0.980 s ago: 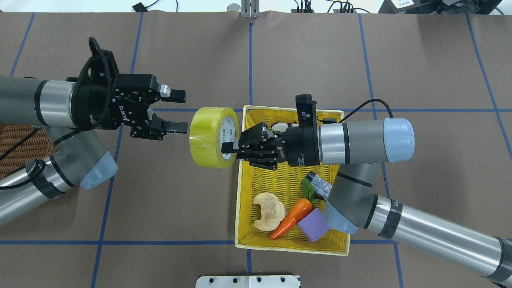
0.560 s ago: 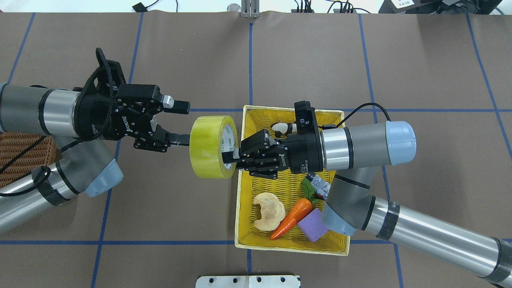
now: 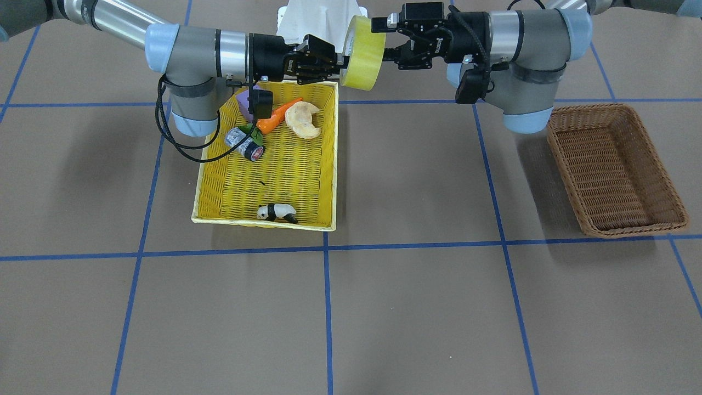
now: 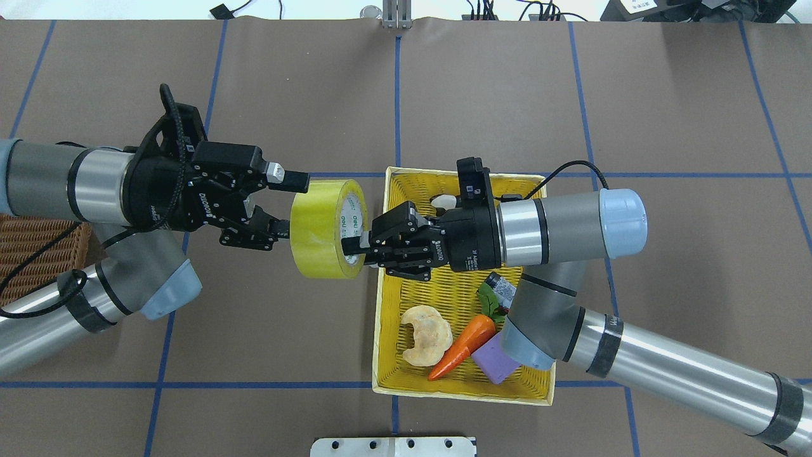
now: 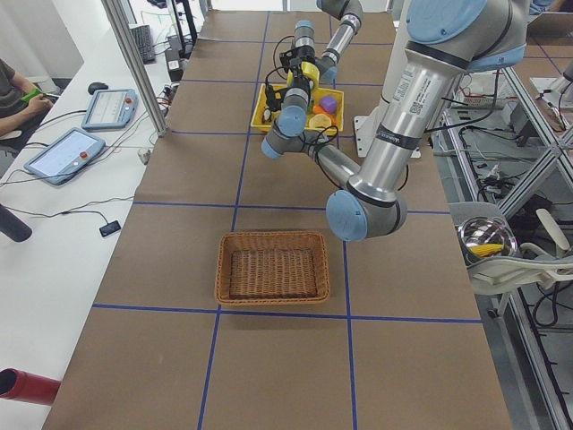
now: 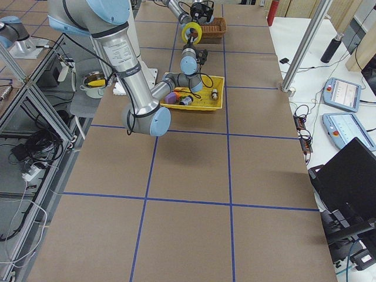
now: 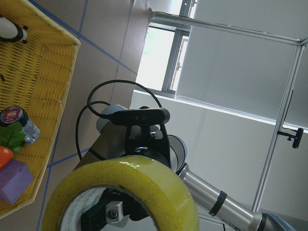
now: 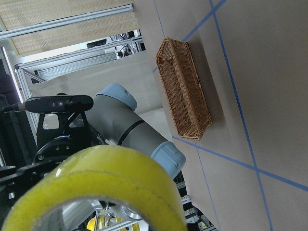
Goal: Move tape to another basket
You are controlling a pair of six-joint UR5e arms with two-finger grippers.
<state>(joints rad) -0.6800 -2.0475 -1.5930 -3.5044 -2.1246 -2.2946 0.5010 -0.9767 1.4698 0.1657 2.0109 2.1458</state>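
The right gripper [image 4: 352, 244] is clamping the tape [image 4: 317, 231] in midair; the left gripper [image 4: 288, 204] is hovering, jaws apart, at its opposite face.

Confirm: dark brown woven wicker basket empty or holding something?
Empty: the dark brown wicker basket shows only bare weave inside. The yellowish tape roll is not in it.

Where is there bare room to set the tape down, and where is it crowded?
The brown basket is wholly bare. In the yellow basket, the stretch between the panda and the can is free. Its robot-side end is crowded: carrot, purple block, pale food piece.
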